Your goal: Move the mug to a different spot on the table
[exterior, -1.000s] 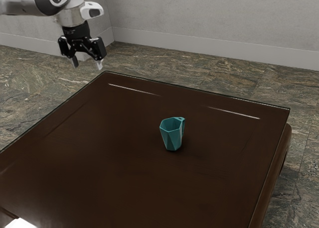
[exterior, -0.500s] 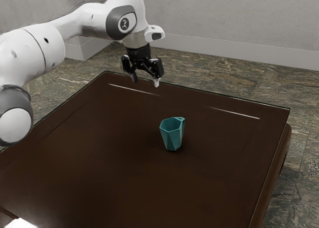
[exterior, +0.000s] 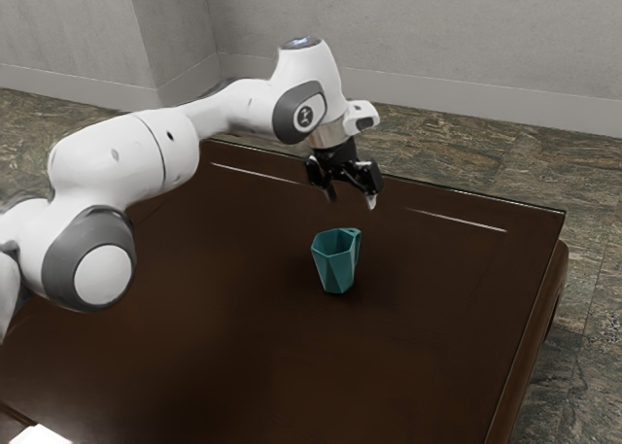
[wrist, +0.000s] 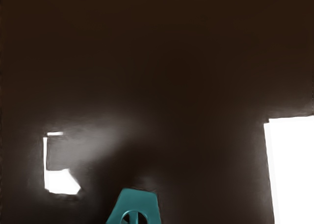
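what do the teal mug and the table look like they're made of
The teal faceted mug looks like ceramic or hard plastic, either could fit: flat angular facets, even colour, a soft, mostly matte surface. The dark brown table looks like lacquered wood: a deep brown top with bright streak reflections near its far edge, though no grain shows.

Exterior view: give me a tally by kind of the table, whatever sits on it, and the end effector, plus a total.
Table: 1
Mug: 1
End effector: 1
Total: 3
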`<state>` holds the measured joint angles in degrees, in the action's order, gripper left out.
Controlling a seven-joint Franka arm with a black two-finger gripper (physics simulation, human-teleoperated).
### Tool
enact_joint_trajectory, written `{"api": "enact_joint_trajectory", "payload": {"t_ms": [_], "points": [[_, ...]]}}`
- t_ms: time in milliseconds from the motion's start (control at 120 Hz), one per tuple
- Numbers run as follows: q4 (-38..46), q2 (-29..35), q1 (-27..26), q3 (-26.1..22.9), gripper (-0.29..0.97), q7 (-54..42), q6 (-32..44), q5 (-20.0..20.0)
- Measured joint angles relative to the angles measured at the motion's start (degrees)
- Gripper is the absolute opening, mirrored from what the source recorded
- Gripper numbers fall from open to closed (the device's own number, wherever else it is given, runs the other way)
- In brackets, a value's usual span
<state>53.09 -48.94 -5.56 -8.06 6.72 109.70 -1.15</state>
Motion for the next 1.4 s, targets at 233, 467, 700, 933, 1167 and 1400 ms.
{"api": "enact_joint_trajectory", "payload": {"t_ms": [233, 467, 700, 933, 1167, 1400], "points": [[-14.33, -9.58, 1.44, -1.75, 0.66, 0.4, -6.9, 1.31], [-16.46, -11.62, 1.6, -3.15, 0.66, 0.68, -15.19, 1.5], [-16.92, -12.55, 1.08, -3.17, 0.66, 1.04, -17.38, 3.99], [-17.11, -14.36, 0.82, -3.27, 0.66, 1.34, -14.07, 4.71], [-17.11, -15.5, 0.82, -3.28, 0.6, 1.66, -10.92, 4.87], [-16.9, -15.65, 0.81, -3.35, 0.34, 2.17, -8.7, 4.84]]}}
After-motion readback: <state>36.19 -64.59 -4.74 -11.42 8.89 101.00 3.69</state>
